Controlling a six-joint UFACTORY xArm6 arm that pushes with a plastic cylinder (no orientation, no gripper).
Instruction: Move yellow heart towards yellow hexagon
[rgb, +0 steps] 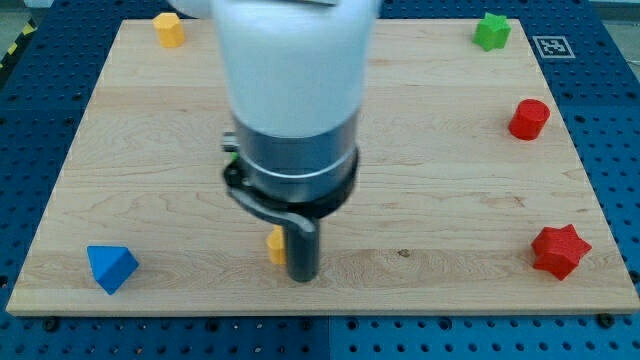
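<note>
Small, light, rigid yellow heart (276, 244), likely sliding easily; touching my tip (303, 276) (no claw here); best pushed toward yellow hexagon (169, 29).

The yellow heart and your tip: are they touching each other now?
Cannot tell. In the camera view, my tip stands directly at the view's right of the yellow heart, with no visible gap, but the rod overlaps the block's edge, so actual contact is not plainly shown.
</note>
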